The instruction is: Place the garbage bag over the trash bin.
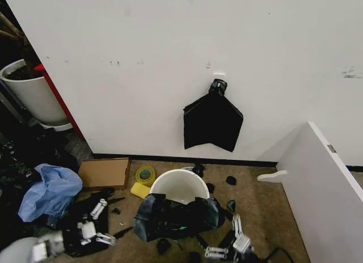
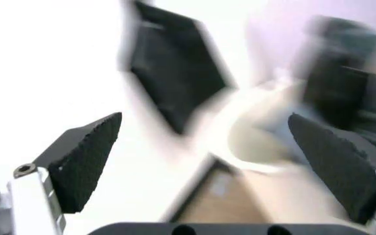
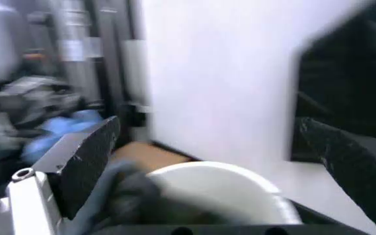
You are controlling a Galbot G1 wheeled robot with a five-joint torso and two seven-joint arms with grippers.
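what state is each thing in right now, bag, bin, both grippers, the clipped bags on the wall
garbage bag: draped over the near rim, far rim uncovered
trash bin: upright, mouth partly open
left gripper: open, empty, raised beside the bin
right gripper: open, empty, raised by the bin
clipped bags: hanging on the wall

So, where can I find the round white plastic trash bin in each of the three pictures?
Head view: the round white plastic trash bin stands low in the middle, by the wall, with the glossy black garbage bag against its near side.
Left wrist view: blurred, right of centre.
Right wrist view: along the lower middle.
Shared landmark: the flat black bags hanging on the white wall.
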